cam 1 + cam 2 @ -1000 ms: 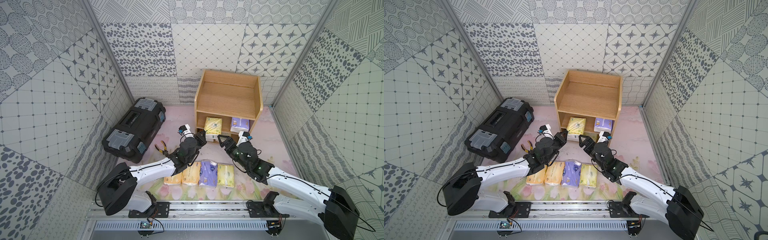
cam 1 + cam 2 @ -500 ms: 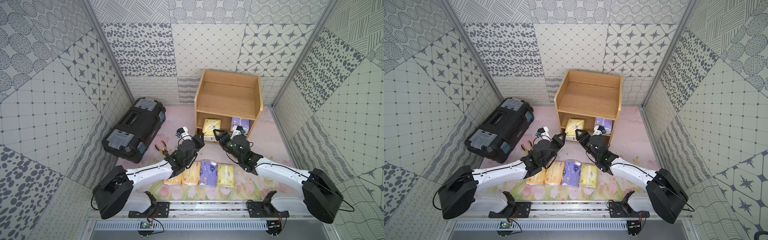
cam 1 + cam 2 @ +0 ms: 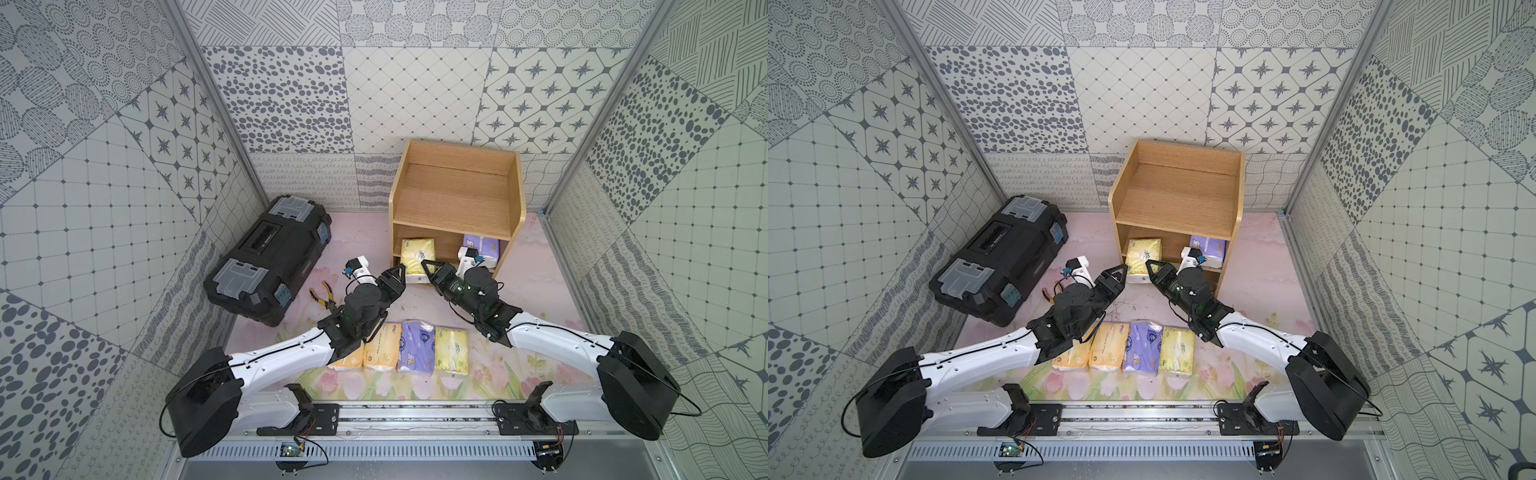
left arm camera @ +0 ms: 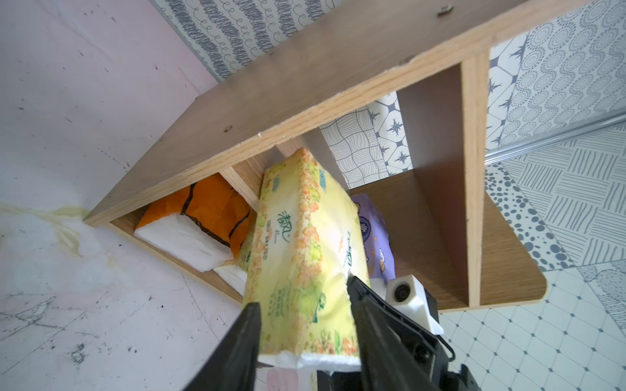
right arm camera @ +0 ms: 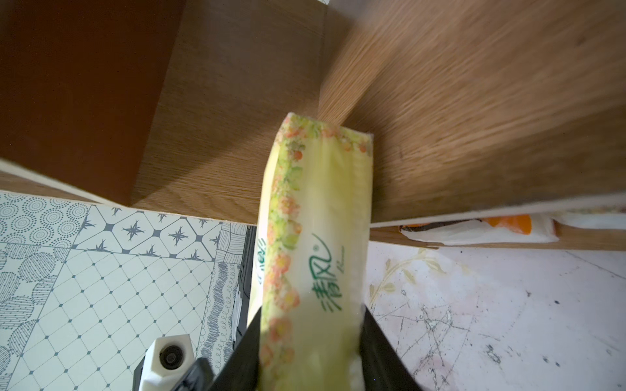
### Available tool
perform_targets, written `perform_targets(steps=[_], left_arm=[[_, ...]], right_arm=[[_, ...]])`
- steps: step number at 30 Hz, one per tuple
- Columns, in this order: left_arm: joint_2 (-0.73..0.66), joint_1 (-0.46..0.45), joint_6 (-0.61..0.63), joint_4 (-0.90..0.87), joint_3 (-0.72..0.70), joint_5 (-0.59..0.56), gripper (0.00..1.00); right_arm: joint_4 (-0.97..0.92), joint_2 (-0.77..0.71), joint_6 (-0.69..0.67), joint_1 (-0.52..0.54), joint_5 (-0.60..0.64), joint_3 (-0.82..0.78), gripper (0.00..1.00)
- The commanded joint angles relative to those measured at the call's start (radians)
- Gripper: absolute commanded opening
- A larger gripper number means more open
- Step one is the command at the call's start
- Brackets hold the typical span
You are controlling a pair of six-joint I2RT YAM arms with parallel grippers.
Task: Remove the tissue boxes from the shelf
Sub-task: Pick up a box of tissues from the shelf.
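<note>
Clamped between the jaws of the right gripper [image 5: 311,309], across its thickness, is the near end of the yellow-green tissue pack [image 5: 315,237]; the left gripper [image 3: 397,276] is held parted beside that end, nothing gripped. The pack is laid on a board of the shelf [image 3: 453,199], beside the lavender pack [image 3: 482,249] and above the orange pack [image 4: 206,203]. Its long axis is pointed out of the front toward both arms, so withdrawal straight along it is judged likely.

bright even light, blurred wrist close-ups
</note>
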Motion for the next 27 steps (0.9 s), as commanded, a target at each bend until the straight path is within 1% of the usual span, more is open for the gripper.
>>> perform_targets(steps=[1, 4, 10, 12, 14, 17, 20, 23, 27], left_arm=[[-0.133, 0.000, 0.051, -0.133, -0.029, 0.006, 0.62], [-0.244, 0.010, 0.072, -0.214, -0.069, 0.029, 0.69], [-0.428, 0.070, 0.131, -0.343, -0.133, 0.203, 0.81], [-0.467, 0.078, 0.139, -0.339, -0.154, 0.273, 0.83], [-0.489, 0.083, 0.128, -0.294, -0.174, 0.354, 0.85], [-0.482, 0.085, 0.076, -0.163, -0.204, 0.474, 0.87], [-0.434, 0.083, 0.024, -0.044, -0.212, 0.569, 0.88], [-0.361, 0.083, -0.032, 0.070, -0.213, 0.624, 0.89], [-0.255, 0.083, -0.094, 0.210, -0.208, 0.667, 0.89]], right_arm=[[0.034, -0.060, -0.042, -0.004, -0.037, -0.006, 0.23], [-0.014, -0.116, -0.069, -0.005, -0.058, -0.029, 0.22], [-0.171, -0.261, -0.137, -0.008, -0.116, -0.062, 0.20], [-0.223, -0.304, -0.157, -0.007, -0.142, -0.061, 0.20], [-0.272, -0.347, -0.177, -0.008, -0.167, -0.063, 0.20], [-0.314, -0.398, -0.188, -0.007, -0.202, -0.066, 0.19], [-0.324, -0.430, -0.184, -0.008, -0.248, -0.069, 0.19], [-0.326, -0.446, -0.176, -0.008, -0.287, -0.071, 0.19], [-0.329, -0.454, -0.159, -0.007, -0.329, -0.070, 0.19]])
